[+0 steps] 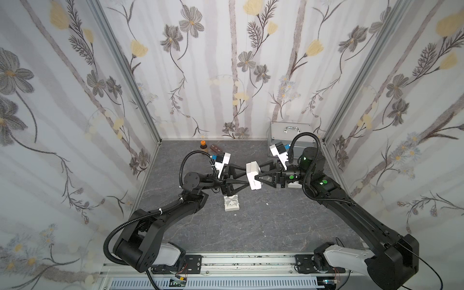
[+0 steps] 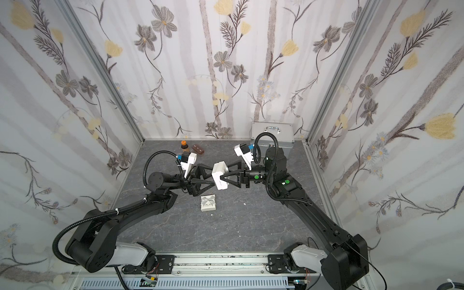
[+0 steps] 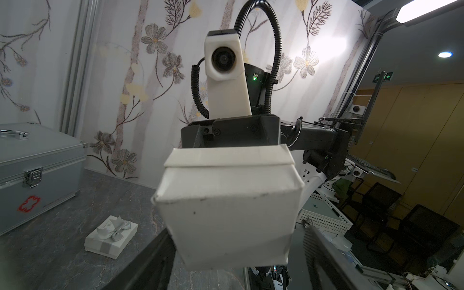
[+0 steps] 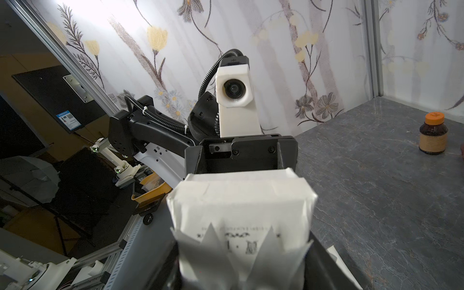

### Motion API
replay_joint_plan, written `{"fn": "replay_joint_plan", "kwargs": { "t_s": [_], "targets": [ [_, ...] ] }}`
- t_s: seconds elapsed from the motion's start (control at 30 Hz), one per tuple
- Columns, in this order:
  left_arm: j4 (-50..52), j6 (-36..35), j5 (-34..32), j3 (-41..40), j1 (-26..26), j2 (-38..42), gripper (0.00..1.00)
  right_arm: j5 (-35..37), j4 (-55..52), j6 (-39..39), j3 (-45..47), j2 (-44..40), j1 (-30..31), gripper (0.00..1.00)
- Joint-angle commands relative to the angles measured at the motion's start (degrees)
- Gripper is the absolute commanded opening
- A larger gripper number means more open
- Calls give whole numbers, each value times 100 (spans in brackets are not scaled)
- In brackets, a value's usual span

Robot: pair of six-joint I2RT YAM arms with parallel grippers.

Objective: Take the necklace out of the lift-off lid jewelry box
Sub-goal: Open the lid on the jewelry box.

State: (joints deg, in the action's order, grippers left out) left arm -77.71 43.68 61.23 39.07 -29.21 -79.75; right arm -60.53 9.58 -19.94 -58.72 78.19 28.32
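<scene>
Above the grey marbled bench (image 1: 251,226), the right hand (image 1: 257,172) clamps a small white cardboard jewelry box (image 1: 256,185) while the left hand (image 1: 249,177) straddles it wide, grip unclear.

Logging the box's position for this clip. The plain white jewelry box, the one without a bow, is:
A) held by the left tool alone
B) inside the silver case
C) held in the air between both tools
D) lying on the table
C: in a top view the white box hangs above the table, with the left tool and the right tool closed on it from opposite sides.
</scene>
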Motion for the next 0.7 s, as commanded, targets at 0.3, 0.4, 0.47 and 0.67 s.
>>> {"fn": "replay_joint_plan", "kwargs": {
  "t_s": [0.3,0.4,0.47,0.67],
  "targets": [
    [-313,-36,55,201,-117,-164,77,45,312,-134,53,13,-1,60],
    [-315,-35,41,212,-116,-155,69,62,315,-126,54,-14,5,60],
    [-306,-35,34,206,-118,-155,66,77,303,-110,63,-30,6,60],
    [-297,-11,-63,204,-76,-180,60,114,310,-62,122,-126,-34,61]
  ]
}}
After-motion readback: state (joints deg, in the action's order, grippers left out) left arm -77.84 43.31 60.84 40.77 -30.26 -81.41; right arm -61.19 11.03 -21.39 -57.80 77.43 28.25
